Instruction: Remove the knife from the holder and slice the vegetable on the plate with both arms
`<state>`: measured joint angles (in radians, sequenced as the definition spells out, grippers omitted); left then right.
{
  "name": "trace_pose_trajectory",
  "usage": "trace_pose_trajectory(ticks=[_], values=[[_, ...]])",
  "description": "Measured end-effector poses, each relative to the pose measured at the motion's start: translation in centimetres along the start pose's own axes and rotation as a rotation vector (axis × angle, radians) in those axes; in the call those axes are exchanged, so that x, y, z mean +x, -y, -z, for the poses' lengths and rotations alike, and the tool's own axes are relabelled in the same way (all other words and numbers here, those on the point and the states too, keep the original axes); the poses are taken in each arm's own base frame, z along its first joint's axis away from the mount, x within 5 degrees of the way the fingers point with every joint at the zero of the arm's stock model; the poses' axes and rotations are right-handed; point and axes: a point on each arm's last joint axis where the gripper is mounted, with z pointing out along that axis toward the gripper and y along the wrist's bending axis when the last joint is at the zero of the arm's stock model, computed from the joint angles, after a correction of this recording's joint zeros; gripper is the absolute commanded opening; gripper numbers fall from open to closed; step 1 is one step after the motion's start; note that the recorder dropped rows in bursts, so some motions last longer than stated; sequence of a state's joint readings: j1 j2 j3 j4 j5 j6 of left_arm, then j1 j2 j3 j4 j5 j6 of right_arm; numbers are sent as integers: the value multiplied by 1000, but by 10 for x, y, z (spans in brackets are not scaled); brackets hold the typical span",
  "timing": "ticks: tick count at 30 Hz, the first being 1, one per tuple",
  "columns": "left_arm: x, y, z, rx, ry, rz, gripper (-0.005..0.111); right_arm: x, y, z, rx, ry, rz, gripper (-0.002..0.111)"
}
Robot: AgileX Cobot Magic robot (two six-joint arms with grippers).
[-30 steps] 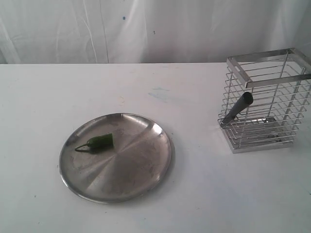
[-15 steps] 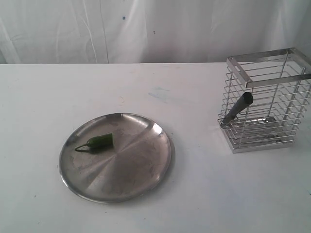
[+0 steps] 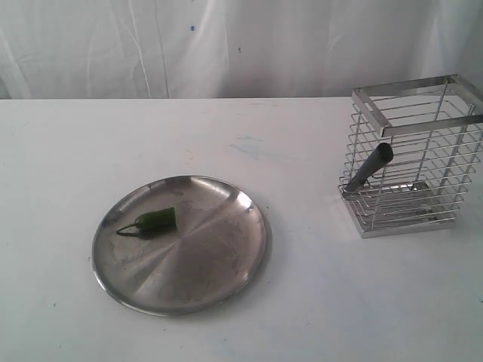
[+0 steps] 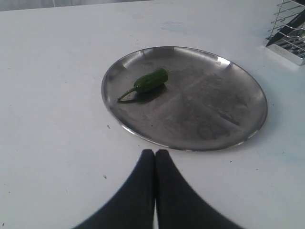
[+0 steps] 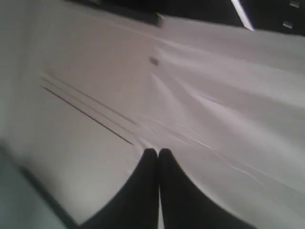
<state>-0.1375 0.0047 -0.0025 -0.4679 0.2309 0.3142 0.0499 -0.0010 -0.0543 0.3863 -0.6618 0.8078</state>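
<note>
As things lie on the white table [image 3: 317, 302], stock: one plate [image 3: 211, 260], one vegetable [image 3: 155, 219], one holder [image 3: 423, 124], one knife [image 3: 371, 166], two pincers.
Plate: round, shallow, steel, scuffed and reflective; flat on the table at about 8 o'clock from the tabletop's middle in the exterior view.
Vegetable: small dark green pepper lying on the plate, at 10 o'clock from the plate's centre and inside the rim; thin curved stem points to 8 o'clock, blunt end to 3 o'clock; nothing touches it.
Holder: tall square basket of chrome wire, upright on the table at 2 o'clock from the plate, well apart from it.
Knife: round dark grey handle at the holder's 9 o'clock side, tilted, free end toward 1 o'clock, lower end near the holder's base; blade not made out; whether the handle lies inside the wires or pokes through them cannot be told.
Left pincer [image 4: 155, 151]: black fingers pressed together, gripping nothing; over bare table near the plate's rim, apart from it, tips toward the plate.
Right pincer [image 5: 158, 150]: black fingers pressed together, gripping nothing; faces a pale, creased, blurred surface; its place over the table cannot be told.
Backdrop: white cloth [image 3: 226, 45] hanging at 12 o'clock behind the table.
Mark: faint bluish smudge [image 3: 247, 145] on the table, at 1 o'clock from the plate.
</note>
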Motion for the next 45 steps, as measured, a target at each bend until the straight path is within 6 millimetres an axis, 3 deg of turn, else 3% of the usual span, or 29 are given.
trace_pose_trajectory(ticks=[3,6,10,13,15,17,20,22,26,29,33,36,41,45], values=[[0,0,0,0,0,0,0,-18,-48,-6,-315,105,-77,0],[0,0,0,0,0,0,0,-28,-109,-9,-602,75,-4,0],[0,0,0,0,0,0,0,-32,-184,-5,-845,-26,395,0],[0,0,0,0,0,0,0,-26,-204,-12,-855,-94,786,0],[0,0,0,0,0,0,0,-19,-196,-32,-745,-155,974,0],[0,0,0,0,0,0,0,-11,-172,-60,-540,-238,1145,0],[0,0,0,0,0,0,0,-3,-114,-97,-119,-370,1300,0],[0,0,0,0,0,0,0,1,-71,-111,173,-463,1353,0],[0,0,0,0,0,0,0,15,16,-109,683,-724,1405,0],[0,0,0,0,0,0,0,35,50,-102,810,-960,1355,0],[0,0,0,0,0,0,0,57,72,-88,855,-1316,1310,0],[0,0,0,0,0,0,0,64,81,-78,982,-1538,1251,0],[0,0,0,0,0,0,0,68,68,-78,1060,-1783,1221,0],[0,0,0,0,0,0,0,75,53,-75,987,-1961,1174,0]])
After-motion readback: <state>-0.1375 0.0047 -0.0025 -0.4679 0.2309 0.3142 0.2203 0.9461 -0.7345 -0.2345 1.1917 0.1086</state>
